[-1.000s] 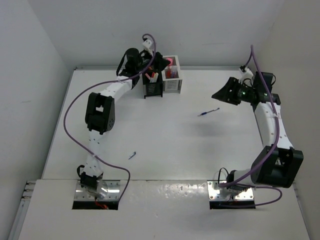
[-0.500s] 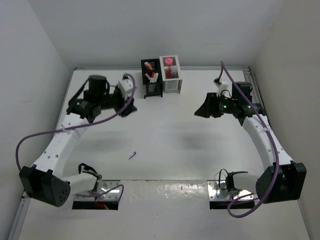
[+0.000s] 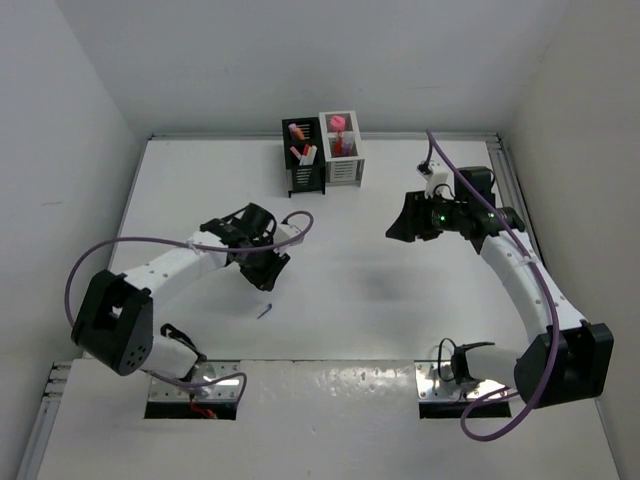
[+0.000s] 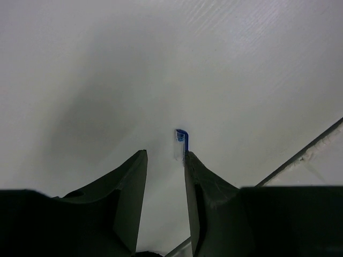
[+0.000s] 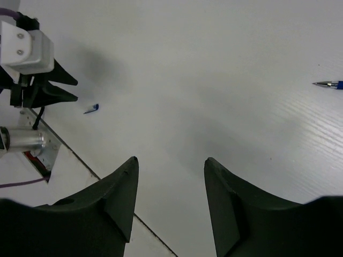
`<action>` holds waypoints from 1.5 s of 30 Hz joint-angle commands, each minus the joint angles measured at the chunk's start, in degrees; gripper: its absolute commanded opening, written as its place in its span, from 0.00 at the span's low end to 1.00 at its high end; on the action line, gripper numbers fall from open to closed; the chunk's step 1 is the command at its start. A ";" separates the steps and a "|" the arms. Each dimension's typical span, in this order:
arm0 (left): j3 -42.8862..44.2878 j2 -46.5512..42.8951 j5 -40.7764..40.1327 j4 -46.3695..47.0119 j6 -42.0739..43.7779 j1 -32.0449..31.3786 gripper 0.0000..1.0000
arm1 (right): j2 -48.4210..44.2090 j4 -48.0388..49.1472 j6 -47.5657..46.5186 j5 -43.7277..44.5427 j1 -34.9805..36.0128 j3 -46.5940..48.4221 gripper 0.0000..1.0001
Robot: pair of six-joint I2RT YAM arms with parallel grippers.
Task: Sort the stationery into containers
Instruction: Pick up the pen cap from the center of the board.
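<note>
A short blue pen piece (image 3: 264, 311) lies on the table near the front edge. In the left wrist view this piece (image 4: 181, 143) sits just past my right fingertip, outside the jaws. My left gripper (image 3: 266, 272) hovers over it, open with a narrow gap and nothing between the fingers (image 4: 165, 152). My right gripper (image 3: 400, 222) hangs open and empty at mid-right (image 5: 171, 159). A blue pen tip (image 5: 329, 84) shows at the right edge of the right wrist view; from above that pen is hidden. The black container (image 3: 305, 165) and white container (image 3: 342, 158) stand joined at the back, holding several items.
A pink piece (image 3: 339, 123) sticks out of the white container. The table's front edge (image 4: 305, 152) runs close to the short blue piece. Purple cables (image 3: 130, 245) loop along both arms. Walls close in the table at the back and both sides.
My left arm swung from the containers to the front of the table, over the short blue piece, and its jaws narrowed. My right gripper shifted left over the blue pen.
</note>
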 commanded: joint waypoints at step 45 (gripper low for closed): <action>11.25 27.23 -7.87 -9.78 -5.80 -7.96 0.39 | -0.76 -1.58 -5.19 2.14 0.10 2.75 0.52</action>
